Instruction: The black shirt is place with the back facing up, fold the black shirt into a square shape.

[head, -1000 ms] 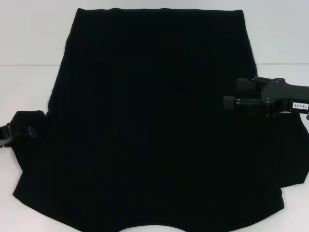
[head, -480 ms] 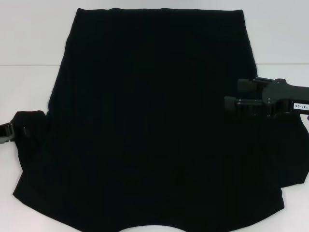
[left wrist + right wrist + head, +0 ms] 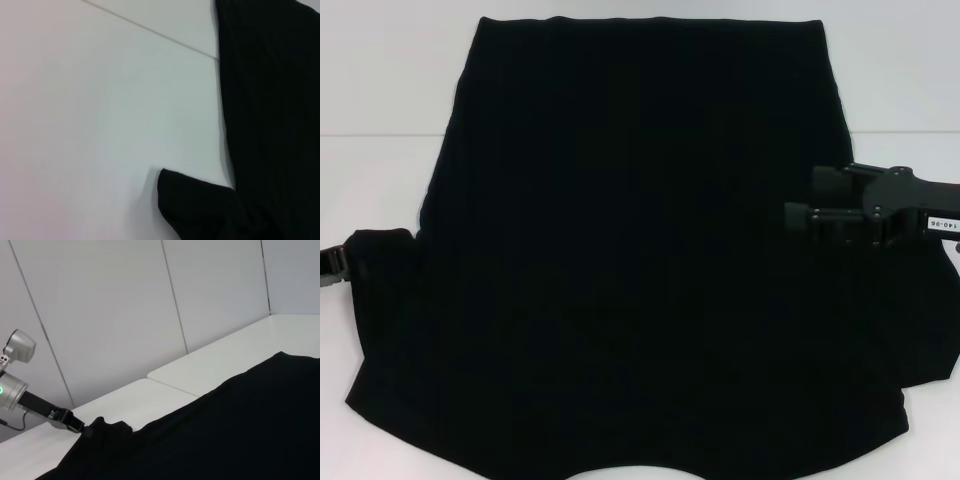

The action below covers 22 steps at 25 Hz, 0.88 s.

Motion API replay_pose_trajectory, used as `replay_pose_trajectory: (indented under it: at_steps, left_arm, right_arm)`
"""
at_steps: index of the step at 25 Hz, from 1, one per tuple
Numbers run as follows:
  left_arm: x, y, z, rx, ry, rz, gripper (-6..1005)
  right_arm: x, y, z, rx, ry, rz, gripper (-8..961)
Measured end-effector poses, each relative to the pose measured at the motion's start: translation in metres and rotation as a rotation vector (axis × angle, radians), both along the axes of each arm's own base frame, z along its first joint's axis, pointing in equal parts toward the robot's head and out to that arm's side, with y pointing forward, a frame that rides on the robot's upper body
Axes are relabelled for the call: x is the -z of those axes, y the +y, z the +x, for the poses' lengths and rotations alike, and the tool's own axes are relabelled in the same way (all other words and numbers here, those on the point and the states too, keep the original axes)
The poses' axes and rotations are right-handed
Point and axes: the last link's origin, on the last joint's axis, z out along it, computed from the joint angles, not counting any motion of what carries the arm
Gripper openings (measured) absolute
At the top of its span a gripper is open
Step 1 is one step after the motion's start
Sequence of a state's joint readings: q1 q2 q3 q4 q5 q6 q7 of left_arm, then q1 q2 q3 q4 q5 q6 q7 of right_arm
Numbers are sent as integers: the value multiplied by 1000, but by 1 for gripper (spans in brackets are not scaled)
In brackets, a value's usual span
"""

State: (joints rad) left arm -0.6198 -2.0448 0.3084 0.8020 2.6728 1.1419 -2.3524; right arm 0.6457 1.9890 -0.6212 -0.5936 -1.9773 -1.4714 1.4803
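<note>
The black shirt (image 3: 640,250) lies flat on the white table and fills most of the head view, plain side up, with no letters showing. Its left sleeve (image 3: 380,260) sticks out at the left. My left gripper (image 3: 330,266) is at the head view's left edge, just at the tip of that sleeve; it also shows in the right wrist view (image 3: 75,426), beside the sleeve (image 3: 107,427). My right gripper (image 3: 800,198) hovers over the shirt's right side, open and empty, fingers pointing left. The left wrist view shows the sleeve (image 3: 195,205) and the shirt's side edge (image 3: 270,100).
The white table (image 3: 380,100) has a seam running across it behind the shirt's middle. Bare table lies left and right of the shirt's far half. Pale wall panels (image 3: 125,315) stand beyond the table.
My left gripper is closing at the tip of the sleeve, which stayed where it was. My right gripper has drifted very slightly down.
</note>
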Motion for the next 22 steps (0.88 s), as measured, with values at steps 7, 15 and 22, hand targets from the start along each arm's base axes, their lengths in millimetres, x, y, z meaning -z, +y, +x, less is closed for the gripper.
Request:
replay_pose_trajectory:
  at_steps: [7,15,22]
  left_arm:
    - [-10,2,-5,-5,8,71,11]
    - [-25,7,-11,-10,53,159,12]
    - [-29,15,-6,16,70,174,11]
  right_arm:
    - [-1,0,0,8,16,16,898]
    - [3,-1,0,19,30,9,897]
    - [5,-2,-1,17,36,7,898]
